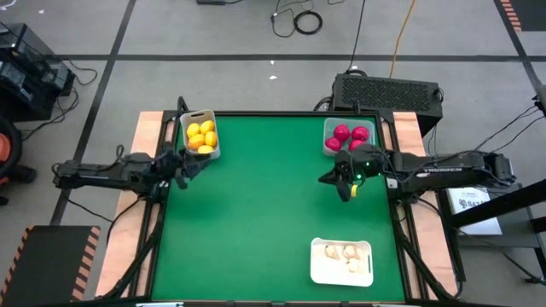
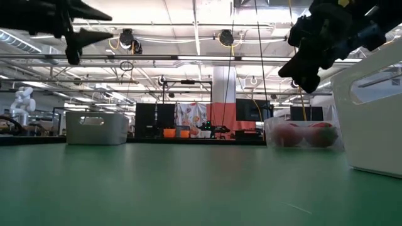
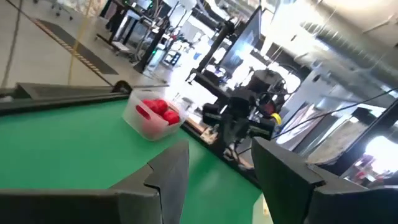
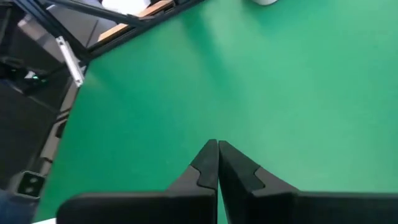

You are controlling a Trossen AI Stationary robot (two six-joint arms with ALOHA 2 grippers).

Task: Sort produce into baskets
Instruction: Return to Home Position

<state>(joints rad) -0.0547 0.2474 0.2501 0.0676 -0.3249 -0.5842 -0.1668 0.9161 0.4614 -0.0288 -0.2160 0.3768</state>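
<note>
Step in hand: judging by the layout, sorting is done and both arms only need to retract to rest.
Produce: the lemons lie in the whitish bin at the worktop's far left. The red fruits are in the clear bin at the far right. The garlic bulbs rest on the white tray at the near right. No piece shows loose on the green worktop.
Right tool: the right tool carries nothing and its fingers are pressed together tip to tip. It hangs above bare green just in front of the clear bin.
Left tool: the left tool has its fingers partly open with nothing between them. It sits at the worktop's left edge, just beside the near corner of the whitish bin.
Height: in the low view both tools hang well above the surface.
How to retract well: draw each arm back toward its own side while keeping that height. The right wrist should swing away from the clear bin, not over its rim.
Left side caution: the parted fingers sit near the whitish bin's corner, so pull straight back before any turn.
Risk: a clipped bin would probably slide or tip and spill sorted fruit.
</note>
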